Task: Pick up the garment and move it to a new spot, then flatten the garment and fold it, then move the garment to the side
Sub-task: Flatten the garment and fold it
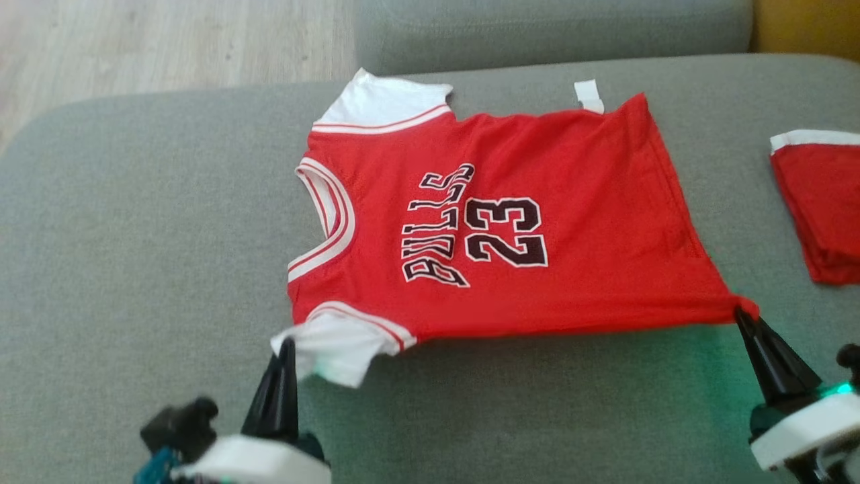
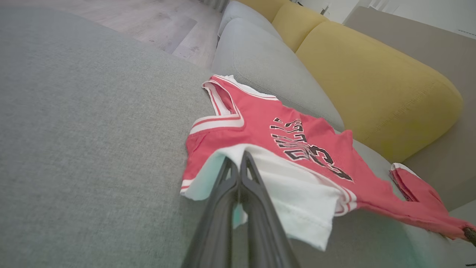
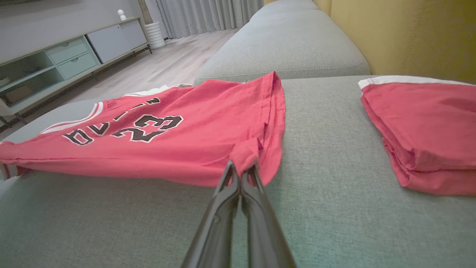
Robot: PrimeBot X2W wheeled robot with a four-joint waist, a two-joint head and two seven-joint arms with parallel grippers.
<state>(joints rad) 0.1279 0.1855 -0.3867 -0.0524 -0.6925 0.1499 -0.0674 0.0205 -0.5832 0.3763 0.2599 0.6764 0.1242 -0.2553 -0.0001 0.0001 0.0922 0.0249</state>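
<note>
The garment is a red jersey with white sleeves and the print "BULLS 23", spread face up on the grey sofa seat. My left gripper is shut on the near white sleeve at the jersey's lower left; the cloth sits pinched between the dark fingers. At the lower right, my right gripper is shut on the near hem corner, which is bunched at the fingertips. The jersey's near edge is pulled taut between the two grippers.
A second red garment, folded, lies on the seat to the right. Yellow back cushions stand beyond. Another grey seat cushion adjoins at the far side, with wood floor to the far left.
</note>
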